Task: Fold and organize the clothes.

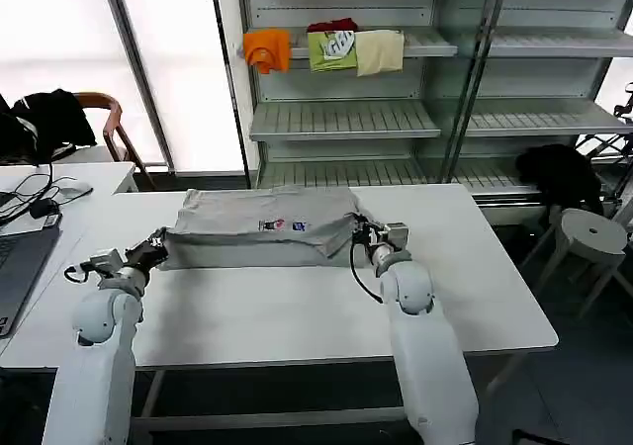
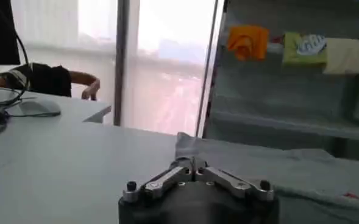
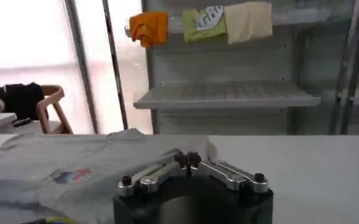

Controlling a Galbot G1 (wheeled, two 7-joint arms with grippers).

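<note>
Pinching the shirt mid-frame, my left gripper and right gripper seem clamped on opposite edges, keeping it taut for folding.

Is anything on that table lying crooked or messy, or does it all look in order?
Nothing looks damaged or spilled. The grey shirt lies on the white table only partly folded, a little rumpled and skewed. The left gripper and right gripper each pinch a near corner, jaws shut.
</note>
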